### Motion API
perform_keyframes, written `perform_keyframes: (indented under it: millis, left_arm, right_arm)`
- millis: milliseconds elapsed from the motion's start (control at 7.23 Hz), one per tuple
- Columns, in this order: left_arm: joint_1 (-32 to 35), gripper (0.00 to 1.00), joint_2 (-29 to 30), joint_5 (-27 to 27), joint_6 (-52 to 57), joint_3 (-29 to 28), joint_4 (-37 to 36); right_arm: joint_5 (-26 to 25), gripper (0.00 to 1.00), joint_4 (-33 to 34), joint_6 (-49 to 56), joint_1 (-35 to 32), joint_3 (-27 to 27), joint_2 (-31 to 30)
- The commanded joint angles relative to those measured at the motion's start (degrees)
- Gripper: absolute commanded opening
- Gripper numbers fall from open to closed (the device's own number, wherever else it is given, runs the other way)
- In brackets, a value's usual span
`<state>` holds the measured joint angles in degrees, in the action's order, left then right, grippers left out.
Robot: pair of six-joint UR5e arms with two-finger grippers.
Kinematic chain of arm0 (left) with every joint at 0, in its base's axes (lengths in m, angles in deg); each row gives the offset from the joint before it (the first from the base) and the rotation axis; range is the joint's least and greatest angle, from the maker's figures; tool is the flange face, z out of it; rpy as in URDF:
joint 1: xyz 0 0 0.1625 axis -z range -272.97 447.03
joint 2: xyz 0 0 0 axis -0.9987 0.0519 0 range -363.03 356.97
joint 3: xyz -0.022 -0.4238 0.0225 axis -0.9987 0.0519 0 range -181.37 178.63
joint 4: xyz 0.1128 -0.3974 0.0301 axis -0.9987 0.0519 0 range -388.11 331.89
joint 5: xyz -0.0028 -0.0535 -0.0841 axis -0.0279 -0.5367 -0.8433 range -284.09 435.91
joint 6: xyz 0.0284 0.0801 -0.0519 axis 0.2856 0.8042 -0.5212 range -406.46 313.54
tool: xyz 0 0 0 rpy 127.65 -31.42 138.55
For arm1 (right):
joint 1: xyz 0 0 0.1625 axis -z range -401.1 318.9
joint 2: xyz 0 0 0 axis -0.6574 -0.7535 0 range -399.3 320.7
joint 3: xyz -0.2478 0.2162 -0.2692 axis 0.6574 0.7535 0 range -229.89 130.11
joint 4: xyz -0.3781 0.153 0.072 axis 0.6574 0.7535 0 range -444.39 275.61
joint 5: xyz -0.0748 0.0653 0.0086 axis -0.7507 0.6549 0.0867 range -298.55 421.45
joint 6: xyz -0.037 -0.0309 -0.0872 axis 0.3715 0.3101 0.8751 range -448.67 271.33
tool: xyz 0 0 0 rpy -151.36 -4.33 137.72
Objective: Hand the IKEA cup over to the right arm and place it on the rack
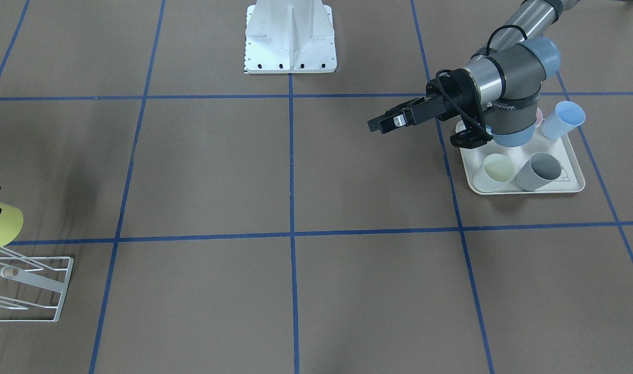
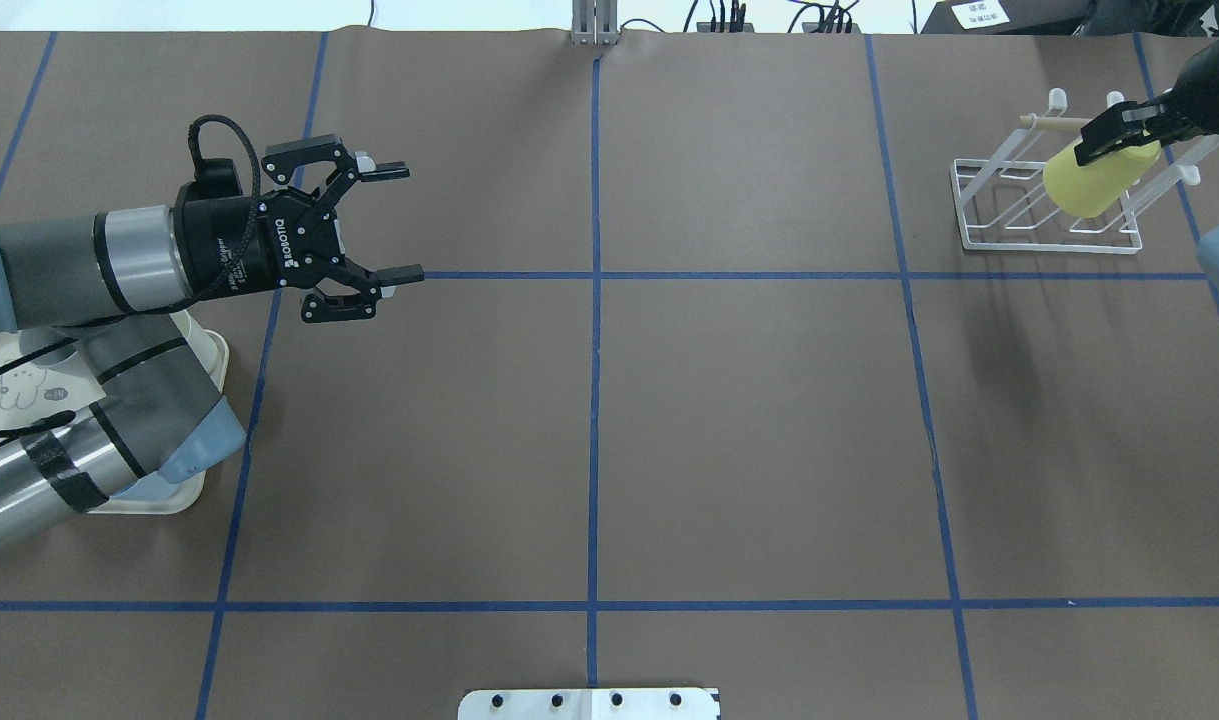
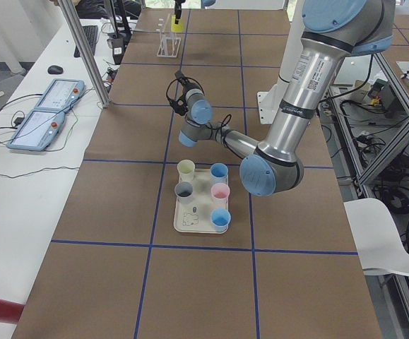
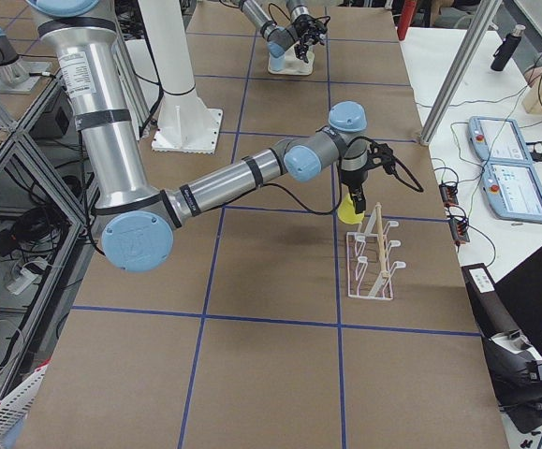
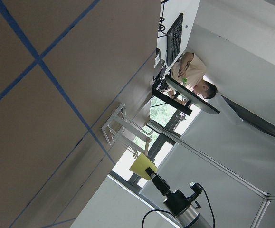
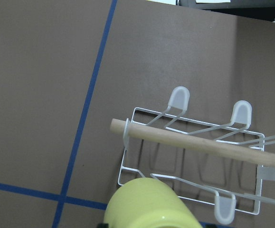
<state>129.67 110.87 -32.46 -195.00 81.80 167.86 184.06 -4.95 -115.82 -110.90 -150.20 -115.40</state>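
A yellow IKEA cup (image 2: pixel 1094 180) hangs tilted over the white wire rack (image 2: pixel 1019 215) at the table's far right. My right gripper (image 2: pixel 1109 140) is shut on its rim. In the right wrist view the cup (image 6: pixel 149 206) sits just in front of the rack's wooden rod (image 6: pixel 199 142) and prongs. The front view shows the same cup (image 1: pixel 2 224) above the rack (image 1: pixel 36 283) at the left edge. My left gripper (image 2: pixel 401 220) is open and holds nothing, out over the table beside the tray. It also shows in the front view (image 1: pixel 384 123).
A cream tray (image 2: pixel 204 350) with several pastel cups (image 1: pixel 539 171) lies under my left arm. The robot's white base (image 1: pixel 290 36) stands mid-table at the robot's side. A person (image 5: pixel 194 71) sits at a desk beyond the rack end.
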Motion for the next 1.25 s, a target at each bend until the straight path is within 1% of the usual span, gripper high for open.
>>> perform_keyframes:
  millis: [0,138,415,553,692,830,968,1107]
  left_arm:
    - [0.0,1.0,0.0,0.0,0.0,0.0,-0.1]
    - [0.0,1.0,0.0,0.0,0.0,0.1,-0.1]
    - [0.0,1.0,0.0,-0.1,0.0,0.1,-0.1]
    - [0.1,1.0,-0.3,-0.1,0.1,0.0,-0.1]
    - [1.1,1.0,-0.7,-0.3,3.3,-0.5,-1.0]
    - [1.8,1.0,-2.9,-2.4,13.0,-0.3,-5.8]
    - [4.5,1.0,-4.7,-7.0,20.2,0.0,-9.3]
    - [10.6,1.0,-6.3,-11.5,23.8,0.1,-11.9]
  right_arm:
    - [-0.7,0.12,-0.2,2.7,0.1,2.4,0.2]
    - [-0.7,0.17,-0.1,3.3,0.2,3.3,1.0]
    - [-0.4,0.78,-0.6,3.4,0.4,6.4,2.7]
    - [-0.3,0.98,-0.6,3.4,0.4,6.6,2.8]
    - [0.3,0.99,-0.6,3.3,0.3,6.1,2.8]
    - [0.6,0.99,-0.6,3.1,0.3,5.7,2.9]
    - [2.5,0.99,-0.6,2.6,0.3,5.3,3.1]
    - [3.6,0.99,-0.6,2.5,0.2,4.8,3.1]
